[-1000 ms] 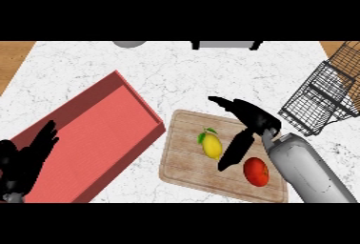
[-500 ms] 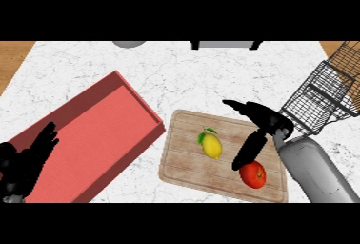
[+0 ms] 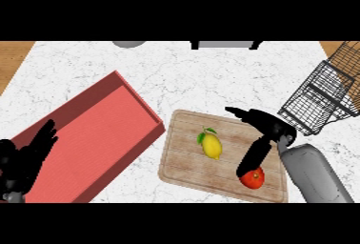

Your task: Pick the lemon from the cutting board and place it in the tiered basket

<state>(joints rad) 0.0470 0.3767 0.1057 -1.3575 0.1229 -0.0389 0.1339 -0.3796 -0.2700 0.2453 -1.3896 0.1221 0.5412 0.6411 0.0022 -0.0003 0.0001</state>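
Observation:
A yellow lemon with a green leaf lies near the middle of the wooden cutting board. My right hand hovers open over the board's right part, just right of the lemon and apart from it, thumb stretched toward the back and fingers pointing down toward a red tomato. The black wire tiered basket stands at the right edge of the counter, beyond the hand. My left hand rests open at the lower left, fingers up.
A long red tray lies slanted to the left of the board, its near corner close to the board's left edge. A grey round object and a dark fixture sit at the counter's back edge.
My right hand has drifted to the right and a little nearer, from over the lemon's right side to the board's right part. The lemon and the left hand stayed put; the tomato moved a little to the left and nearer.

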